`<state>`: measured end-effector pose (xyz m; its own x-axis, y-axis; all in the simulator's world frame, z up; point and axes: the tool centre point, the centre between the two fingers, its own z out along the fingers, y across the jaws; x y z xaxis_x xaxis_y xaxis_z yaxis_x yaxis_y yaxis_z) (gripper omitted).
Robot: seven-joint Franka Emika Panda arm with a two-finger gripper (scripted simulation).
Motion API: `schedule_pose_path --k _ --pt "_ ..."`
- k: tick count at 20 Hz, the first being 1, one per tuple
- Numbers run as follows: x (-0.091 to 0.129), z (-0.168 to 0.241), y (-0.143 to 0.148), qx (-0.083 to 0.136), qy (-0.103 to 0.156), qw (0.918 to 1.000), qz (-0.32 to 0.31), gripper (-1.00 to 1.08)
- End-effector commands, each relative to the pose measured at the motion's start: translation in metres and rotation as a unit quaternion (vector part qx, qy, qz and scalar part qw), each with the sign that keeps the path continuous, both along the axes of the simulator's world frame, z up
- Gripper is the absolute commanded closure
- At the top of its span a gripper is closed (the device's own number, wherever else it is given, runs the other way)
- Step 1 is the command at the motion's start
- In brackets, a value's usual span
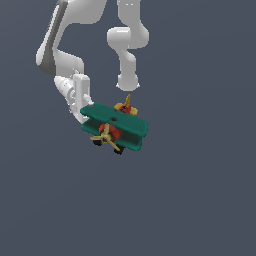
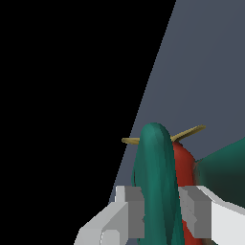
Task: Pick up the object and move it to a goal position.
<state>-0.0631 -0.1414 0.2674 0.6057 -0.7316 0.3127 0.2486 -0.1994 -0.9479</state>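
The object (image 1: 116, 126) is a small toy biplane with two teal-green wings, a red body, a tan propeller, a yellow tail and black wheels. It sits near the middle of the exterior view, slightly tilted, its propeller facing the camera. My gripper (image 1: 86, 107) is at the wing end on the exterior view's left. In the wrist view the two grey fingers (image 2: 129, 210) press on either side of a teal wing (image 2: 155, 162), so the gripper (image 2: 160, 213) is shut on the object. The red body and the propeller tips show behind the wing.
The arm's white links (image 1: 127, 40) fill the upper part of the exterior view, above and behind the plane. A plain grey surface (image 1: 200, 200) lies all around. A black area (image 2: 62, 95) covers much of the wrist view.
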Motion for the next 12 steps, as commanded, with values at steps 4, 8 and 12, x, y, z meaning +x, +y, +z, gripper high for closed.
schedule_pose_path --k 4,8,12 --pt "-0.006 0.01 0.0 0.001 -0.004 1.0 0.0 1.08" --pt "-0.006 0.009 0.0 0.001 -0.002 1.0 -0.001 1.08" --pt "-0.01 0.018 0.004 0.001 -0.002 1.0 -0.001 1.08"
